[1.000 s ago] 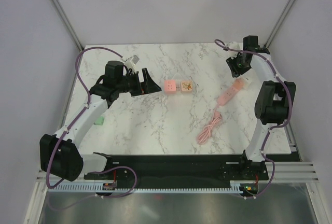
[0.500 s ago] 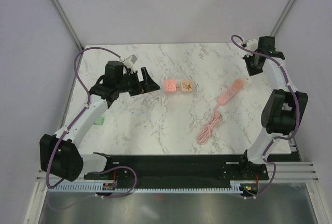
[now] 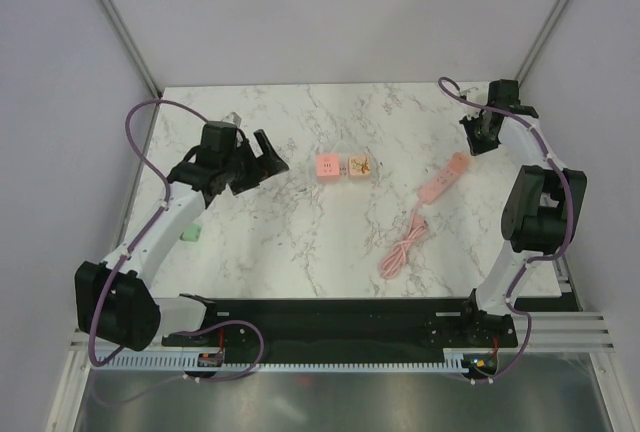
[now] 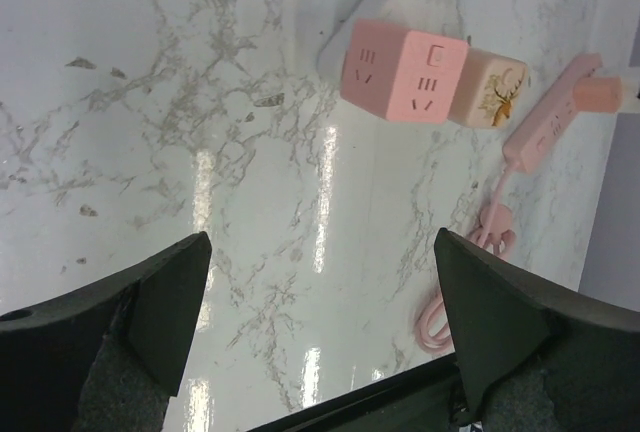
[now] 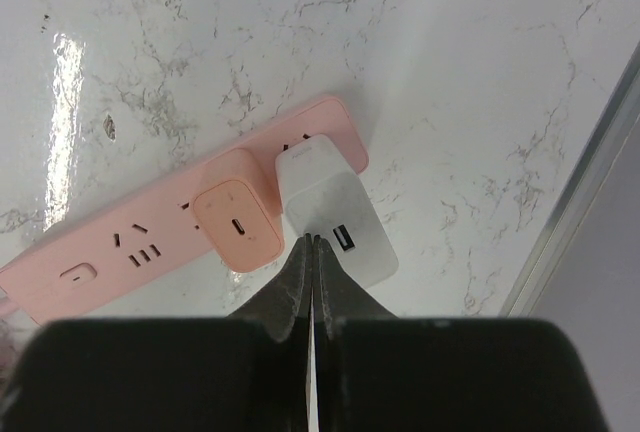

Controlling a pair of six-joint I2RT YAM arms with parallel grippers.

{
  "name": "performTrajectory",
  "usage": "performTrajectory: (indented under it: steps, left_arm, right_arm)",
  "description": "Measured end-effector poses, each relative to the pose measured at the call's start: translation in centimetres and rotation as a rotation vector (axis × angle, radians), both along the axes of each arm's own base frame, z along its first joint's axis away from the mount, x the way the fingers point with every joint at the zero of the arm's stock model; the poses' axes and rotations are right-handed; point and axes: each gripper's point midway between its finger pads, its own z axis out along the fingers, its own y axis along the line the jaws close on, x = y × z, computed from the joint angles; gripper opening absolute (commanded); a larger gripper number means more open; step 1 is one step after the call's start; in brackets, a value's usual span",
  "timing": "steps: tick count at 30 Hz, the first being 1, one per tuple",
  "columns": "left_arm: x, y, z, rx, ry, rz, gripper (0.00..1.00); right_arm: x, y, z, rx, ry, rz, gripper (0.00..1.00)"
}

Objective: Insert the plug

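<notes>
Looking down your right hand, you find its fingers pressed together with nothing between them, the tips right over the white plug; whether they touch it is unclear. That plug stands just ahead of the hand, at the end of the pink power strip, close beside a pink plug. It appears seated, so the insertion looks done, and closed fingers suit a downward press better than a grasp. The strip lies flat on the worktop, which backs such a push. Your left hand hangs spread wide and empty, the pink cube and beige cube well ahead of it.
</notes>
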Motion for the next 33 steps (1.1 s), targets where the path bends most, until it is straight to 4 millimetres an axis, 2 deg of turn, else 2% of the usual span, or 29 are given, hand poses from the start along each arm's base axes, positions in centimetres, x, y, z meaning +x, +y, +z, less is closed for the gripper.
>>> performTrajectory:
  steps: [4, 7, 9, 10, 11, 12, 13, 14, 19, 21, 23, 24, 26, 28, 30, 32, 33]
  left_arm:
    - [0.1, 2.0, -0.5, 0.023, 0.061, 0.133, 0.97]
    - [-0.1, 4.3, -1.0, 0.019, 0.128, 0.264, 0.96]
    - [-0.3, 6.1, -1.5, -0.004, 0.183, 0.355, 0.96]
    - [-0.4, 7.1, -1.8, -0.017, 0.215, 0.406, 0.96]
    - [-0.6, 8.3, -2.1, -0.025, 0.247, 0.460, 0.96]
    - [-0.9, 9.4, -2.5, -0.029, 0.278, 0.512, 0.98]
    - [-1.3, 10.7, -3.0, -0.016, 0.316, 0.573, 0.99]
    - [-1.6, 11.7, -3.3, 0.006, 0.340, 0.621, 1.00]
    - [-3.5, 16.4, -4.7, 0.080, 0.472, 0.835, 1.00]
    - [-4.4, 19.0, -5.8, 0.080, 0.541, 0.933, 1.00]
    - [-5.4, 21.6, -7.2, 0.084, 0.616, 1.022, 1.00]
    - [-5.7, 22.5, -7.8, 0.089, 0.642, 1.054, 1.00]
    - [-6.6, 24.3, -9.2, 0.116, 0.705, 1.112, 1.00]
    - [-7.2, 25.1, -10.1, 0.139, 0.743, 1.138, 1.00]
    - [-7.6, 25.2, -10.4, 0.151, 0.756, 1.150, 1.00]
    - [-7.9, 25.3, -10.6, 0.153, 0.761, 1.171, 1.00]
    - [-7.9, 25.4, -10.7, 0.154, 0.762, 1.184, 1.00]
  right_arm:
    - [0.0, 0.0, 0.2, 0.005, -0.001, -0.008, 0.00]
    - [0.5, 0.2, 1.3, 0.024, -0.019, -0.038, 0.05]
    - [1.3, 0.5, 2.8, 0.059, -0.055, -0.077, 0.18]
    - [1.9, 0.9, 3.9, 0.089, -0.084, -0.100, 0.27]
    - [2.3, 1.2, 4.8, 0.110, -0.108, -0.112, 0.45]
    - [2.6, 1.9, 6.1, 0.142, -0.145, -0.128, 0.52]
    - [2.7, 2.5, 7.0, 0.160, -0.168, -0.131, 0.66]
    - [2.7, 3.7, 8.1, 0.186, -0.202, -0.128, 0.98]
    - [0.3, 11.0, 12.8, 0.360, -0.342, -0.085, 0.98]
    - [-0.1, 12.4, 14.6, 0.453, -0.378, -0.108, 0.98]
    - [0.3, 13.6, 16.6, 0.607, -0.425, -0.155, 0.98]
    - [0.4, 14.0, 16.9, 0.672, -0.429, -0.170, 0.98]
    - [0.4, 15.7, 16.7, 0.849, -0.413, -0.175, 0.98]
    - [0.3, 17.4, 15.1, 1.069, -0.363, -0.176, 0.98]
    - [-0.4, 18.0, 12.1, 1.189, -0.275, -0.213, 0.98]
    - [-1.4, 17.7, 7.7, 1.177, -0.157, -0.284, 0.98]
    - [-1.8, 17.5, 6.3, 1.144, -0.114, -0.313, 0.98]
